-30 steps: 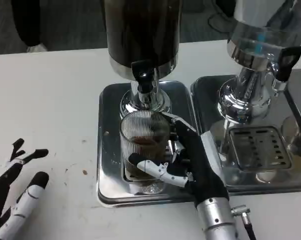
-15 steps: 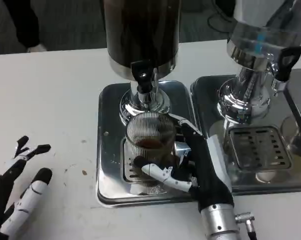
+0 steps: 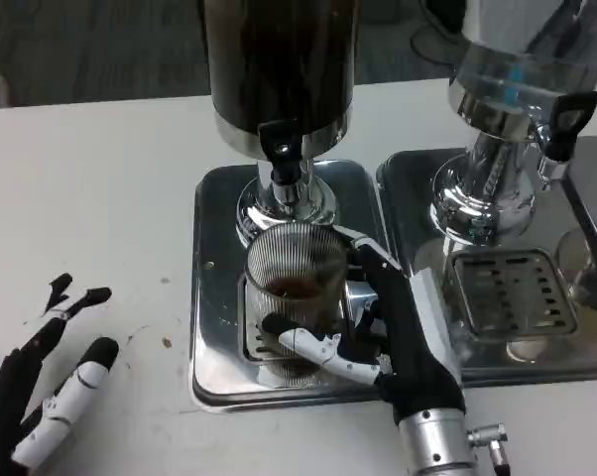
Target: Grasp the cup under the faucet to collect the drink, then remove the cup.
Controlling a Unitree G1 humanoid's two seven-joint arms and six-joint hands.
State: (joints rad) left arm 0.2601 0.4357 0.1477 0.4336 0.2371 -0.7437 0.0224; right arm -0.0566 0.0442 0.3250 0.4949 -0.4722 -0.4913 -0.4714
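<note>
So, the right hand [image 3: 393, 332] was wrapped around the ribbed glass cup [image 3: 294, 288], its thumb curling across the front of the glass low down and the other fingers reaching round the far side, a firm hold by the look of it. The cup stood upright on the slotted drip grate [image 3: 251, 332] of the left steel tray [image 3: 214, 268], directly below the black faucet [image 3: 284, 149] of the dark drink dispenser [image 3: 279, 69]. A shallow layer of brown drink [image 3: 294, 288] showed inside the glass, well short of the rim. Whether the cup's base was touching the grate or just off it, I couldn't tell from that angle. The silver forearm [image 3: 437, 446] came up from the bottom edge, over the tray's front lip. Over on the near left, the left hand [image 3: 51, 397] lay low over the white table [image 3: 90, 198], fingers spread apart and holding nothing, well apart from the tray. A few small brown spots [image 3: 167, 342] marked the tabletop between that hand and the tray. To the right sat a second steel tray [image 3: 408, 198] with its own drip grate [image 3: 512, 293], carrying a clear dispenser [image 3: 522, 59] on a shiny chrome stand [image 3: 477, 203], with a black tap handle [image 3: 566, 124] sticking out on its right side.
</note>
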